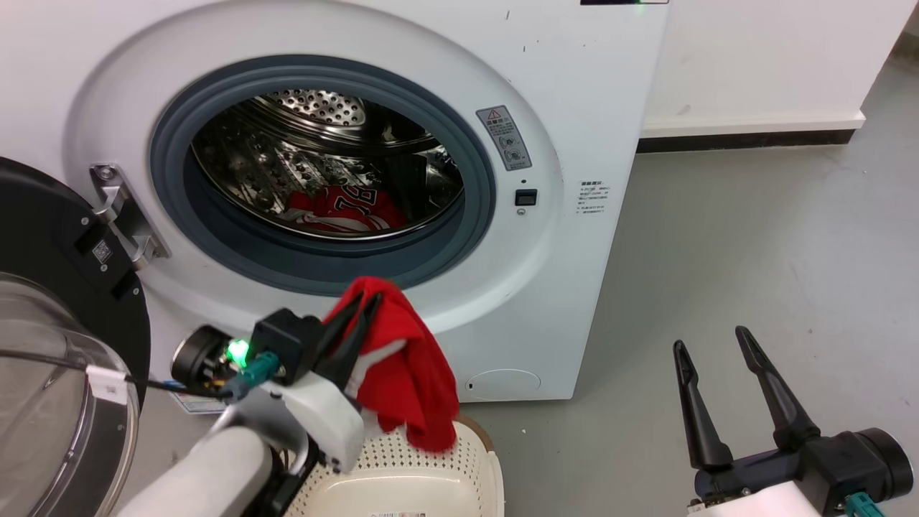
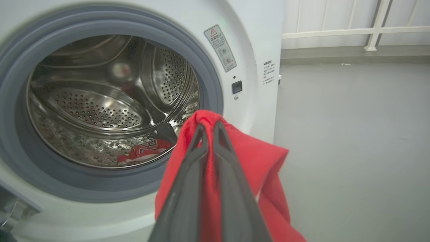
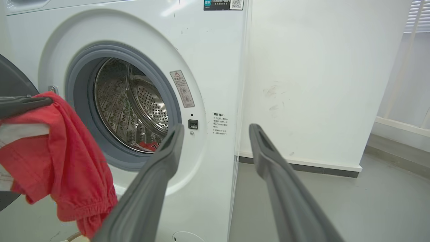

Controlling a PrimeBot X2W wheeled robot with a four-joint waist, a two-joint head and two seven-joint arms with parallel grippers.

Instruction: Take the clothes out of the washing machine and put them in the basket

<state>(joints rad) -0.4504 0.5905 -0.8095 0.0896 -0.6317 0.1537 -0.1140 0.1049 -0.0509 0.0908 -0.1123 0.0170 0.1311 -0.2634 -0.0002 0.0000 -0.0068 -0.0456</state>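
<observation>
Left gripper (image 1: 367,300): closest thing to the lens. Its fingers are pinched right together on a fold of a red garment (image 1: 413,380), just in front of the washing machine (image 1: 574,108) and below its door opening.
Held piece: hangs limp off the fingertips, lower end dangling over the basket (image 1: 431,470), which sits on the floor just in front of the machine. Can't tell if the cloth touches the rim.
Second garment (image 1: 344,210): red too, crumpled at the bottom of the drum (image 1: 316,108), toward the machine's front.
Right gripper (image 1: 709,337): fingers spread wide, nothing in them, over the floor off the machine's right side.
Door (image 1: 43,237): open, at the machine's left.
Handling guess: soft, light, floppy stuff, so it'll drape and could snag on the gasket (image 1: 479,194). I'd pinch a bunched-up ridge near the middle of the pile rather than a loose edge, so less of it trails.
Writing: there are white numerals on the piece in the drum, but it's folded and I can't read them for sure. Warning sticker (image 1: 504,138) with a red triangle sits right of the opening, small notice (image 1: 594,197) further right, QR label (image 3: 223,4) at the machine's top. Text on all three is too small to read.
</observation>
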